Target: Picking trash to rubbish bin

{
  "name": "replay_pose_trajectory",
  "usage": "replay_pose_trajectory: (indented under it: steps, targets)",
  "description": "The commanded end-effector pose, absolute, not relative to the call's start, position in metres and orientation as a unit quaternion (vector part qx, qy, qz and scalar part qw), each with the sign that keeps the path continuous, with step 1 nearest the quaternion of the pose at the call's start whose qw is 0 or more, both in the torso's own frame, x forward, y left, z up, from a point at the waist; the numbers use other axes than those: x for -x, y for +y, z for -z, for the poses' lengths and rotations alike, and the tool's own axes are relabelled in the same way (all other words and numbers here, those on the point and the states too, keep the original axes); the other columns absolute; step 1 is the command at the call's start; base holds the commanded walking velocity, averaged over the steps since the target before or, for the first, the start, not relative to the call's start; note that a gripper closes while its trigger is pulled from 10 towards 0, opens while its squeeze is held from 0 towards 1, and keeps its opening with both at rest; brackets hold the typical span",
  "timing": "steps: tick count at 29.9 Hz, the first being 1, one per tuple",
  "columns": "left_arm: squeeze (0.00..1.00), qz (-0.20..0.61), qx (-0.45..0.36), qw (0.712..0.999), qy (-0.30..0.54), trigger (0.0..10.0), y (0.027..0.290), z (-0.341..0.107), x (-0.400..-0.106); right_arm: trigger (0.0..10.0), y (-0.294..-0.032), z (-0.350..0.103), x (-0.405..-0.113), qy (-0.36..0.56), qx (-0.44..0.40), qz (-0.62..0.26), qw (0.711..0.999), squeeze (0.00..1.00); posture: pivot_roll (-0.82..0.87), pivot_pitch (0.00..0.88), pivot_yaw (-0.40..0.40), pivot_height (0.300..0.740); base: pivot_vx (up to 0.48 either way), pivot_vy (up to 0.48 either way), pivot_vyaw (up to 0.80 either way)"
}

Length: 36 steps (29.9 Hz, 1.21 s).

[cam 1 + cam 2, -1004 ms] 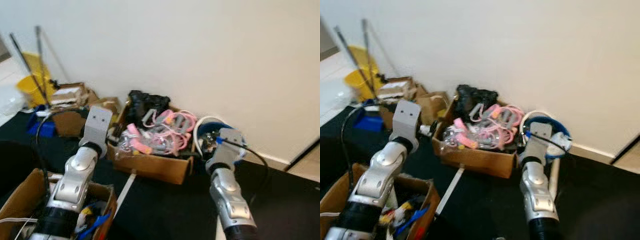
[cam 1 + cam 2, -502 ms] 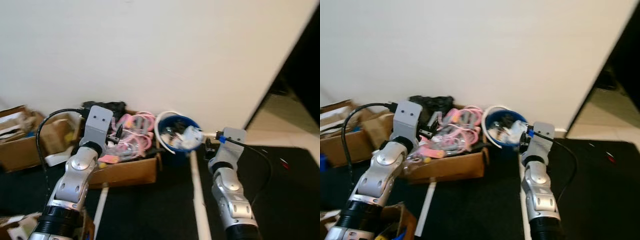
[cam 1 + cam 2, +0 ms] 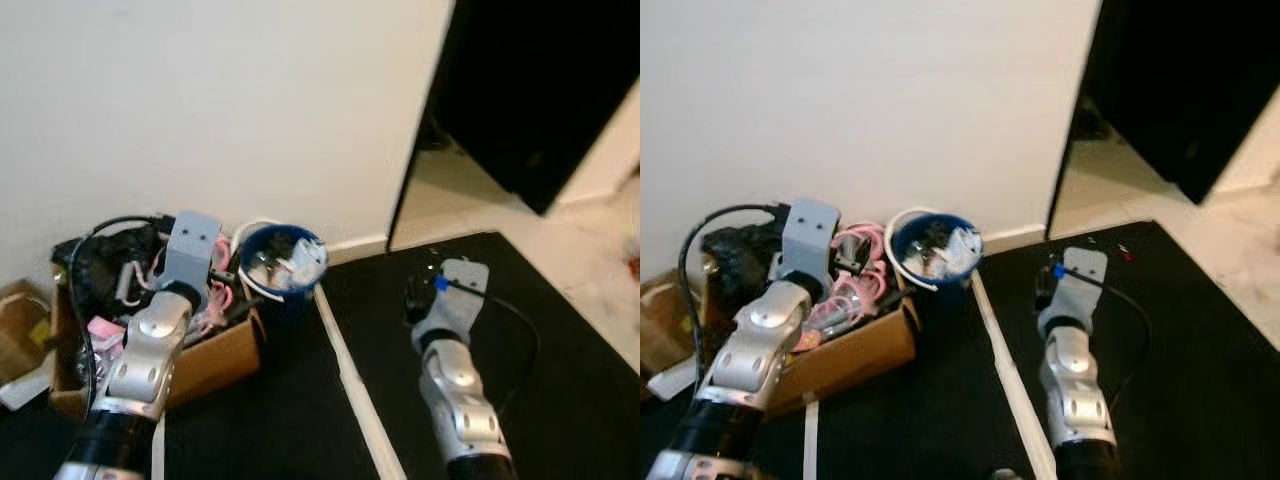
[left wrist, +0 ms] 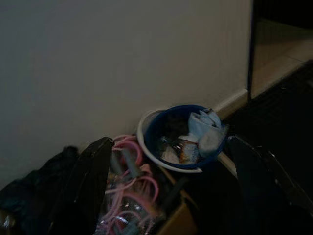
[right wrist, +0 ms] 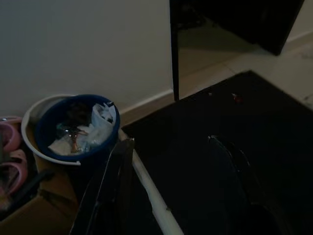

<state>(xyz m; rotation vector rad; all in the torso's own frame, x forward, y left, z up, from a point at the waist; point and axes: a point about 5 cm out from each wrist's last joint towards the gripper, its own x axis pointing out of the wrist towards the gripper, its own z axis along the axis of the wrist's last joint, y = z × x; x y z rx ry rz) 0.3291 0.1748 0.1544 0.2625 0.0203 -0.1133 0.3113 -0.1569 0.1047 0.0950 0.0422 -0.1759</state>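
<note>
Both arms up, nothing held; bin by the wall.
L to R: cardboard box (image 3: 215, 355) w/ pink bits, left gripper (image 4: 168, 188) over it, fingers wide apart & empty. Blue rubbish bin (image 3: 283, 272) beside box, part full. Trash inside (image 5: 90, 129) looks light, crumply, soft; pinch a raised fold. Right gripper (image 5: 171, 181) over black mat (image 3: 560, 350), spread, empty.

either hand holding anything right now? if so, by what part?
Nothing is held. The left hand is open near the blue bin, and the right hand is open over the black mat, nothing between their fingers.
</note>
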Motion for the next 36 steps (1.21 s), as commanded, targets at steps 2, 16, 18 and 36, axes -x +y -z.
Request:
replay_pose_trajectory:
  steps: [2,16,18,36]
  targets:
    - [0.00,0.053,-0.135,0.989,0.014,10.0,0.177,-0.153,-0.329,10.0,-0.159,-0.101,-0.310,0.031,-0.048,0.091,0.994,0.00,0.01,0.120,0.073,0.740,0.000,0.000,-0.80]
    - [0.00,0.025,-0.122,0.992,0.013,10.0,0.181,-0.152,-0.331,10.0,-0.160,-0.103,-0.311,0.030,-0.042,0.087,0.995,0.00,0.00,0.123,0.063,0.740,0.000,0.000,-0.80]
    - [0.00,0.023,-0.122,0.992,0.013,10.0,0.181,-0.152,-0.331,10.0,-0.159,-0.104,-0.313,0.030,-0.040,0.080,0.996,0.00,0.00,0.121,0.056,0.740,0.000,0.000,-0.80]
    - [0.00,-0.040,-0.096,0.995,0.004,10.0,0.191,-0.146,-0.317,10.0,-0.149,-0.110,-0.320,0.041,-0.011,0.008,0.999,0.00,-0.02,0.122,-0.113,0.740,0.000,0.000,-0.80]
